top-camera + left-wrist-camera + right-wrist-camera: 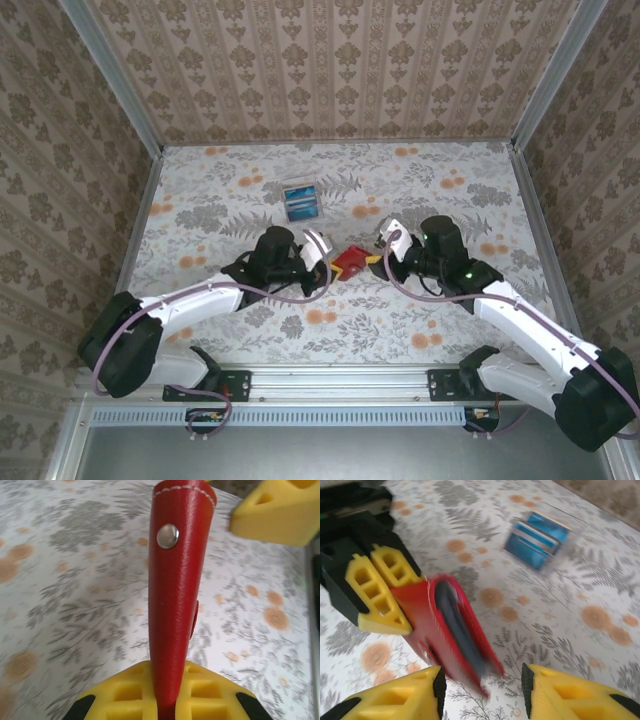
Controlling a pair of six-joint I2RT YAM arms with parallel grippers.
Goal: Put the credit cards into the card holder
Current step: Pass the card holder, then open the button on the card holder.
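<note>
Holder: the red card holder (175,605) sits mid-table (430,330), right between the two grippers, and looks lifted off the surface.
Left jaws: the left gripper (325,262) is clamped on one end, and the holder sticks straight out from its fingers.
Right jaws: the right gripper (482,695) is spread, with the holder's free end just inside the gap. I see no pinch, though the view is blurred.
Axis: the holder's long side runs left to right, pointing from one gripper into the other.
Cards: the credit cards (538,540) lie flat toward the far side, well apart from both grippers, a little nearer the left.
Free arm: the right, I judge, is the one to fetch them.
Arms: both reach inward, wrists raised, facing each other.
</note>
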